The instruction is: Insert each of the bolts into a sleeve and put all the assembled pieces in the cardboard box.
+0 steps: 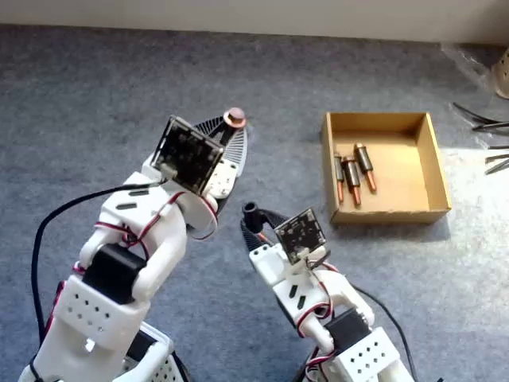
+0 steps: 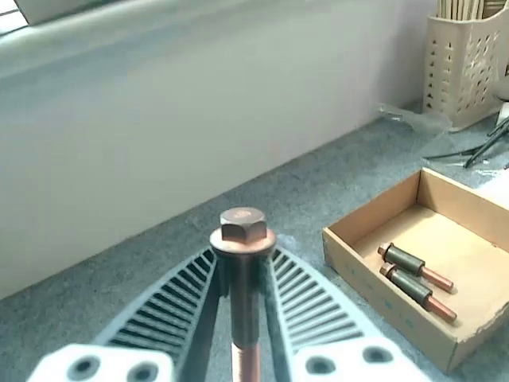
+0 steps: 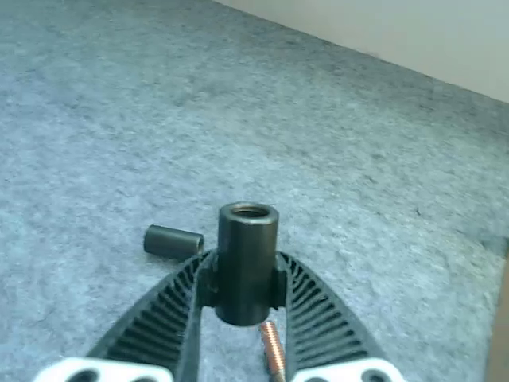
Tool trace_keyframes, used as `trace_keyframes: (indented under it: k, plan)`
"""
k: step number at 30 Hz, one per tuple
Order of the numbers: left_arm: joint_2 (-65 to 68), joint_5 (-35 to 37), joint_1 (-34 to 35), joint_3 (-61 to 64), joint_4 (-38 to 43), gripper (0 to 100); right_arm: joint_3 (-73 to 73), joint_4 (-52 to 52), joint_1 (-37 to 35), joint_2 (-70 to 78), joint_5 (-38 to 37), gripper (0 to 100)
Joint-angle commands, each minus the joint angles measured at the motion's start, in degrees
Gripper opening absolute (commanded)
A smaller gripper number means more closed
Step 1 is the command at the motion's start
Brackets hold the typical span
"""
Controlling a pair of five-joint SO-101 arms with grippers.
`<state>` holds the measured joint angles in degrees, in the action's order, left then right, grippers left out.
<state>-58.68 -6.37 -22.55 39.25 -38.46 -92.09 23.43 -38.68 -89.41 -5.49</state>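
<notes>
Now, left gripper (image 2: 243, 267) clamps a bolt (image 2: 242, 231), right gripper (image 3: 245, 274) grips a sleeve (image 3: 247, 239). High view counts three assembled pieces (image 1: 352, 181) in the cardboard box (image 1: 390, 215) at right; right wrist view adds a loose sleeve (image 3: 172, 239) lying on the carpet (image 3: 358, 159).

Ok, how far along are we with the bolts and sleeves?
Done: three assembled pieces lie in the cardboard box. In hand: the left gripper is shut on a bolt, the right gripper on a sleeve, not yet joined. Left: join them, box them; a loose sleeve lies on the carpet.
</notes>
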Motion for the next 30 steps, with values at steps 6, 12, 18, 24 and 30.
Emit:
trace_keyframes:
  k: [6, 12, 18, 24, 30]
  plan:
    - [-14.5, -0.3, 0.3, 3.4, 2.2, 0, 7.5, -1.9, -2.1, -0.7, 0.5, 0.3]
    - [-20.4, -0.3, -0.4, 10.2, 8.4, 0, 12.0, -2.0, -2.1, -0.7, 0.6, 0.3]
    - [-23.2, -0.3, -6.5, 10.9, 10.2, 0, 15.4, -2.0, -4.4, -0.7, 0.6, 0.3]
    - [-23.3, -0.3, -10.4, 10.9, 10.3, 0, 15.8, -1.9, -6.0, -0.7, 0.4, 0.3]
    - [-23.6, -0.4, -12.2, 15.4, 14.5, 0, 16.7, -2.0, -5.8, -0.7, 0.4, 0.3]
